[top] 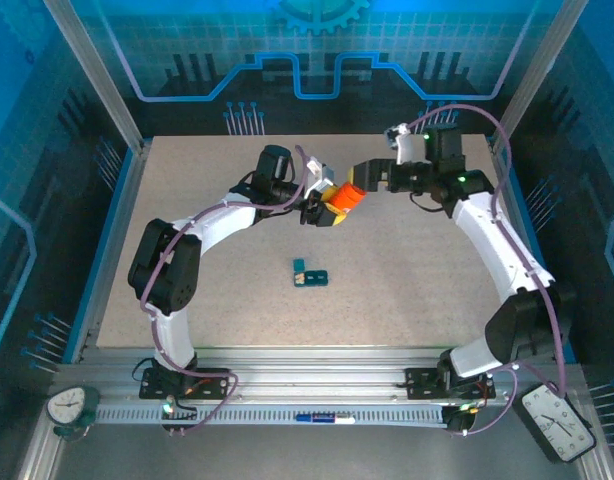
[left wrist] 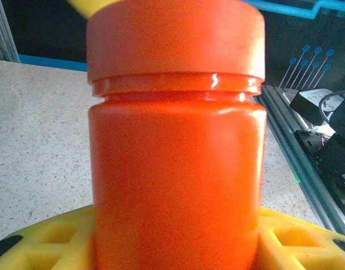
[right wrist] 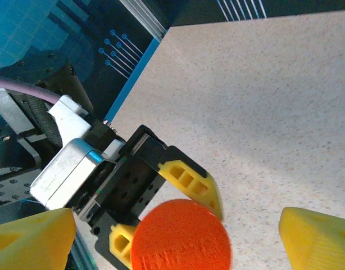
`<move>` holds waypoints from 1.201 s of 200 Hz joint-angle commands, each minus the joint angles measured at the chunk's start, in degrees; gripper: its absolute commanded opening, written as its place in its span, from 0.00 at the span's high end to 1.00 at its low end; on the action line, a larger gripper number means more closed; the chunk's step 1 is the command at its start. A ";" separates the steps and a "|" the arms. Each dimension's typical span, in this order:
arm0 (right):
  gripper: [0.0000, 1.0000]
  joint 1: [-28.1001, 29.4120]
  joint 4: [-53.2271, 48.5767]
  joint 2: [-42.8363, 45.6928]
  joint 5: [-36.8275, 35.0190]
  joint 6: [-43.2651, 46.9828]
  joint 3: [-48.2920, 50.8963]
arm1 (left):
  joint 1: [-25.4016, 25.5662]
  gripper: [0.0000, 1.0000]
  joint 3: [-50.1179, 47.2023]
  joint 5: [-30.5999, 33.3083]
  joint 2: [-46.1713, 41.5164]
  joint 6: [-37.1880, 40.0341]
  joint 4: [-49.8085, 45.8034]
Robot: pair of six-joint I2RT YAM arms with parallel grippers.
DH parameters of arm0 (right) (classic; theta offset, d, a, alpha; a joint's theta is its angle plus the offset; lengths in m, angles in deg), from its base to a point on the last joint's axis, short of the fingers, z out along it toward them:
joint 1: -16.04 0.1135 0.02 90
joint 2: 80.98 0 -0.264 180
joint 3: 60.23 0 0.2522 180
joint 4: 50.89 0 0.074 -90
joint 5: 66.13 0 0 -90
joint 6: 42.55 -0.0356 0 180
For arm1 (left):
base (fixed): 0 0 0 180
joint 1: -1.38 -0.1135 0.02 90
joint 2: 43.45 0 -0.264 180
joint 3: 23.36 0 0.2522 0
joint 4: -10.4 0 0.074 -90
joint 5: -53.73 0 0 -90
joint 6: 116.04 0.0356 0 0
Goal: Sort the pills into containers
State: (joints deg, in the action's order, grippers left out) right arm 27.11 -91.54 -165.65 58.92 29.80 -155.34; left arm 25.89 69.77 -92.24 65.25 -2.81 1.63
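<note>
While left fingers [left wrist: 43, 244] clamp orange cylindrical plastic bottle [left wrist: 175, 169] by body, right fingers [right wrist: 316, 236] stand wide either side of its orange cap [right wrist: 181, 236], gaps visible. Dark-teal plastic strip of joined square cells [top: 309, 273] lies mid-bench [top: 407, 290], well apart from bottle.

No writing could be read; marks on the left dial [top: 69, 406] and right dial [top: 559, 421] were too small.

We count one orange bottle [top: 349, 194], one dark-teal strip of containers [top: 310, 273] and one desk [top: 407, 300]. We count two arms, the left arm [top: 202, 225] and the right arm [top: 492, 240], and two gauges, the left dial [top: 69, 405] and the right dial [top: 557, 420].
</note>
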 commanded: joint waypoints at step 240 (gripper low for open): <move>0.26 0.42 -11.05 -6.74 8.31 20.21 -6.75 | 0.11 1.00 4.12 -3.06 -0.34 3.80 -4.28</move>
State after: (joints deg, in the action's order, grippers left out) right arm 26.91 -103.54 -171.24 65.04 50.70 -160.67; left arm 25.87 71.67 -92.94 65.25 -0.52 -1.93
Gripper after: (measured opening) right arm 0.760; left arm 0.518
